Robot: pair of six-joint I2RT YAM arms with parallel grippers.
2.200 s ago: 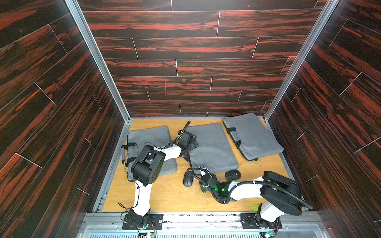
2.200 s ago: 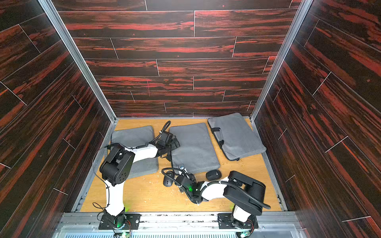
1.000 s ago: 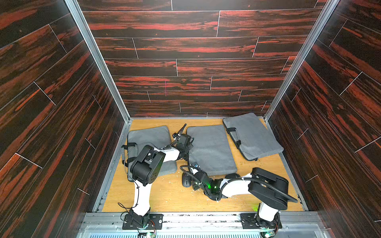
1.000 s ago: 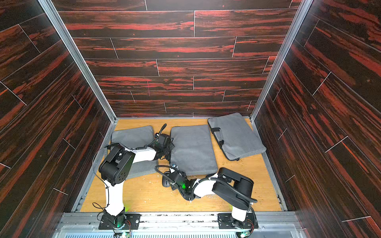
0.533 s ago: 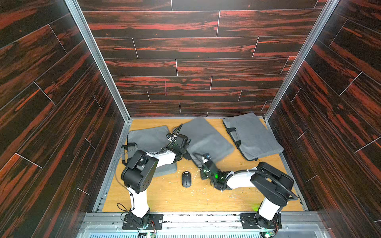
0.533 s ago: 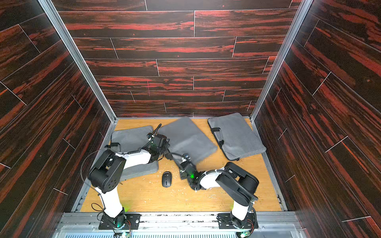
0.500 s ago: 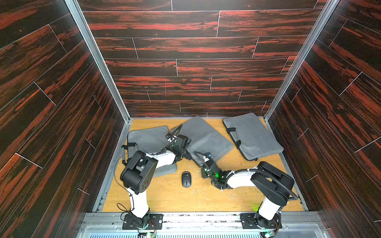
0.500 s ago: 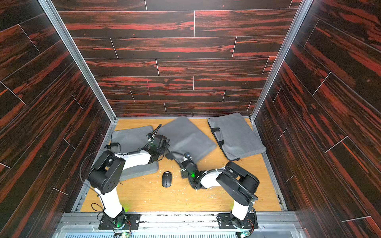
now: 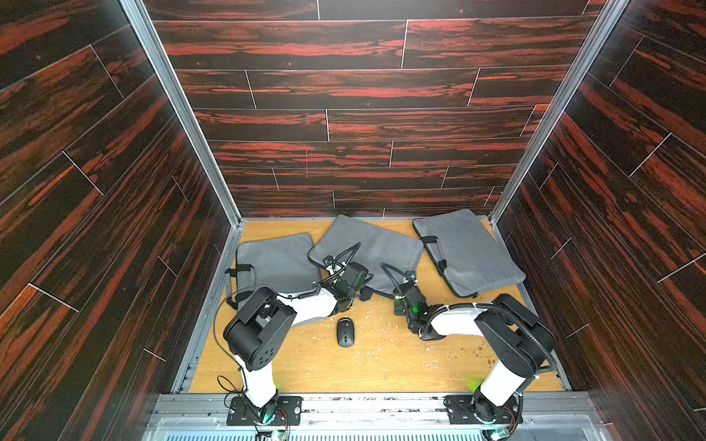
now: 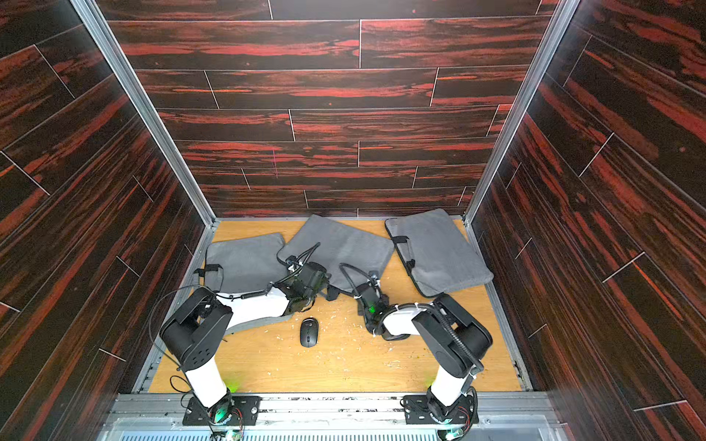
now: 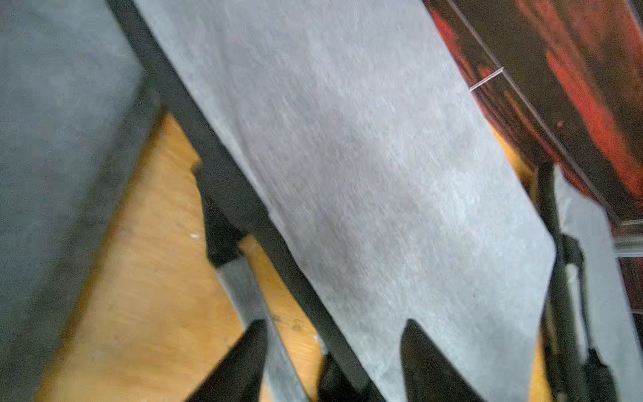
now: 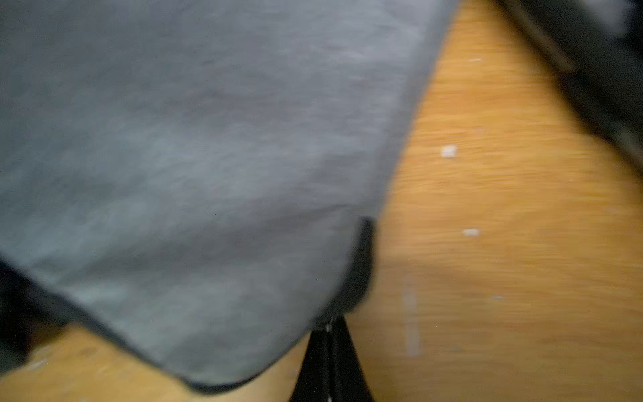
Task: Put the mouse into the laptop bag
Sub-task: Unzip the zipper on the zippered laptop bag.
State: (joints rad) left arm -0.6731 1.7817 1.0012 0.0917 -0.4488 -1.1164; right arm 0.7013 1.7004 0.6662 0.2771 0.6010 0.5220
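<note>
A black mouse (image 9: 345, 333) (image 10: 308, 333) lies on the wooden floor in front of the arms, with nothing touching it. The middle grey laptop bag (image 9: 368, 246) (image 10: 340, 244) lies skewed, one corner toward the back wall. My left gripper (image 11: 334, 325) (image 9: 355, 298) is open, its fingers either side of the bag's dark edge strip (image 11: 243, 209). At the bag's near right corner my right gripper (image 12: 330, 329) is shut, its tips pinching a black tab (image 12: 362, 264) on the bag's edge. The bag's opening does not show.
A second grey bag (image 9: 277, 263) lies at the left under my left forearm. A third (image 9: 468, 252) lies at the back right with its handle toward the middle. Dark wood walls close in three sides. White crumbs dot the floor (image 9: 382, 362).
The middle bag has swung round, its far end turning left toward the back wall, with the right gripper at its corner. My left gripper, shut a second ago, has opened.
</note>
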